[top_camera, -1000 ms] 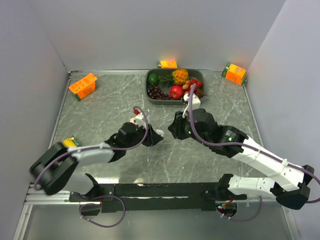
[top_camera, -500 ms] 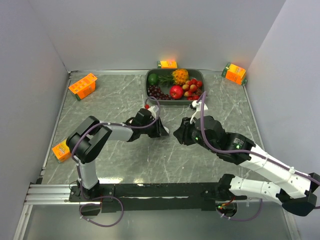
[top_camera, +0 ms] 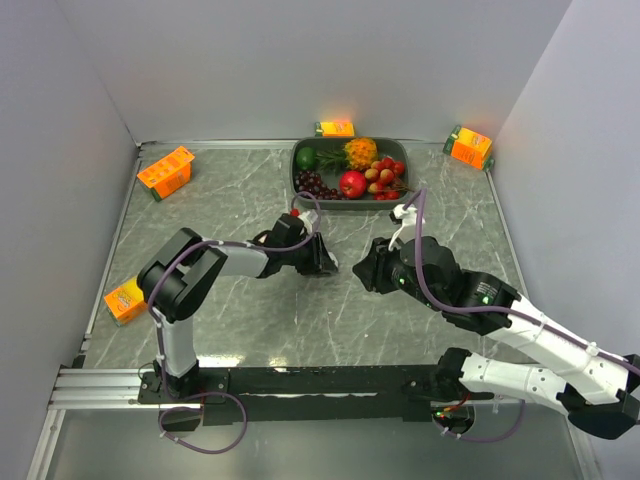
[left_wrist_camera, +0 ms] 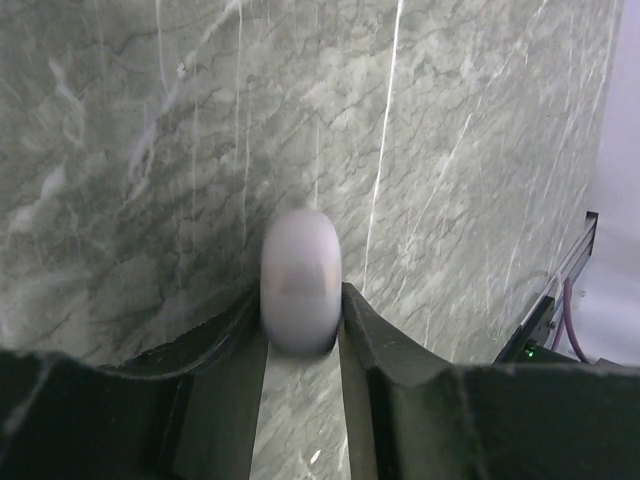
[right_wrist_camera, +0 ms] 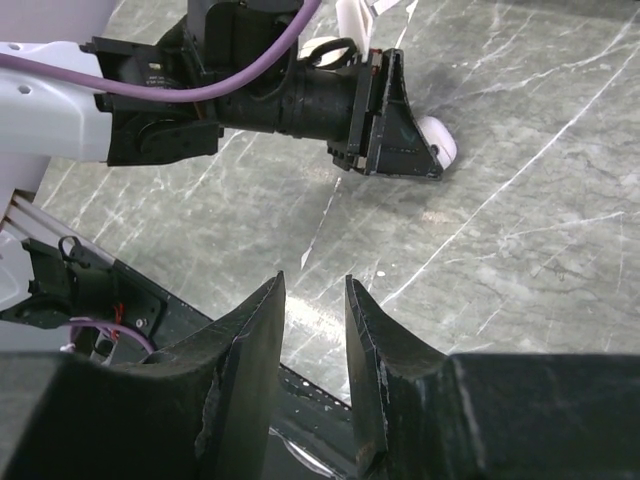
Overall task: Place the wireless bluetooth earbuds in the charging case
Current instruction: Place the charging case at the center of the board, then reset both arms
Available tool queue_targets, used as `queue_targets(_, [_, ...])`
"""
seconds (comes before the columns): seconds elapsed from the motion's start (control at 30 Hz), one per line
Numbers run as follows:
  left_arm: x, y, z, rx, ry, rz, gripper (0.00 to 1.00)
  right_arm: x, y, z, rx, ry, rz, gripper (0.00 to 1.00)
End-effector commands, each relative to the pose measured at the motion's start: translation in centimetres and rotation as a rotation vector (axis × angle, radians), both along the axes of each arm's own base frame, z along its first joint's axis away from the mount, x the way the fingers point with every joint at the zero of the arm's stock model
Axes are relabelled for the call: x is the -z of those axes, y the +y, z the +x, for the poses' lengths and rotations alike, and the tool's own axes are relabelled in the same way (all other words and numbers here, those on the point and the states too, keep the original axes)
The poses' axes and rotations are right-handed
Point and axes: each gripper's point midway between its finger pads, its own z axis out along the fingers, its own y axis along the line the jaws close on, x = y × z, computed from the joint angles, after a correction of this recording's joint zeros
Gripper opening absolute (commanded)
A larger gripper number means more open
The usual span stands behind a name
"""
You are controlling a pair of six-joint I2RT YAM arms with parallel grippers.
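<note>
From above, the left tool (top_camera: pixel 322 262) and the right tool (top_camera: pixel 360 272) are facing each other near the middle of the bench (top_camera: pixel 230 300), tip toward tip with a short gap between them. Both are sitting well short of the fruit tray (top_camera: pixel 300 186) at the back. Whatever is in the left tool is too small to make out from here.

In the left wrist view, the charging case (left_wrist_camera: pixel 300 280) is sitting between the two dark fingers (left_wrist_camera: pixel 230 370), which are pressing on both of its sides, so this tool is clamped on it. The case is showing its narrow edge (blurred, lid seam not readable). Its long axis is pointing straight out along the fingers, and its far half is jutting past the tips over the bench.

In the right wrist view, the right tool's fingers (right_wrist_camera: pixel 250 350) are standing a little apart with only bench showing between them, so it is holding nothing. The case is peeking out beyond the left tool's tips, ahead and to the upper right, near but not touching.

No earbuds are showing in any view. The coming move is likely turning on that head-on line: the case lies straight ahead of the empty right tool, its exposed end pointing at it. The left arm is already holding it, so the right arm is the one free to work on it.
</note>
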Motion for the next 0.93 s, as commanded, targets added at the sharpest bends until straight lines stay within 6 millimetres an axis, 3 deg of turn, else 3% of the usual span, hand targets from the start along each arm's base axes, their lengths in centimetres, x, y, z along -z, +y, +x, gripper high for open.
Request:
queue_targets(0.0, [2.1, 2.9, -1.7, -0.006, 0.059, 0.133, 0.42, -0.8, -0.6, 0.2, 0.021, -0.026, 0.019, 0.39])
queue_targets(0.13, [1.5, 4.3, -2.1, -0.025, 0.043, 0.151, 0.49, -0.6, -0.6, 0.2, 0.024, -0.022, 0.024, 0.39])
queue_targets(0.17, [1.3, 4.5, -2.3, -0.024, 0.042, 0.149, 0.6, -0.5, -0.6, 0.2, 0.025, -0.02, 0.024, 0.39])
queue_targets(0.3, [0.8, 5.9, -3.1, -0.038, 0.028, 0.185, 0.69, -0.6, -0.8, 0.0, 0.028, -0.017, 0.031, 0.4])
queue_targets(0.4, [-2.8, 8.1, -3.6, -0.099, -0.059, 0.199, 0.7, -0.9, -1.2, -0.2, 0.027, -0.031, 0.048, 0.4])
queue_targets(0.47, [-4.0, 9.8, -4.5, -0.142, -0.085, 0.22, 0.71, -0.1, -1.3, -0.2, 0.029, -0.03, 0.041, 0.4])
queue_targets(0.5, [-6.1, 10.8, -4.8, -0.181, -0.14, 0.196, 0.72, -0.1, -1.4, -0.2, 0.03, -0.038, 0.044, 0.41])
queue_targets(0.6, [-7.3, 14.4, -4.7, -0.358, -0.187, 0.252, 0.77, 1.2, -1.6, 0.1, 0.046, -0.037, 0.014, 0.41])
queue_targets(0.63, [-9.1, 16.2, -4.1, -0.468, -0.251, 0.246, 0.79, 1.9, -1.6, 0.2, 0.046, -0.032, 0.001, 0.41])
queue_targets(0.7, [-10.4, 18.1, -4.6, -0.591, -0.26, 0.205, 0.89, 2.4, -1.8, 0.4, 0.059, -0.037, -0.017, 0.42])
queue_targets(0.83, [-11.9, 20.0, -4.7, -0.692, -0.309, 0.174, 0.93, 2.9, -1.7, 0.6, 0.056, -0.05, -0.019, 0.48])
queue_targets(0.9, [-12.0, 20.7, -4.9, -0.7, -0.309, 0.209, 0.97, 2.8, -1.8, 0.7, 0.063, -0.057, -0.015, 0.55])
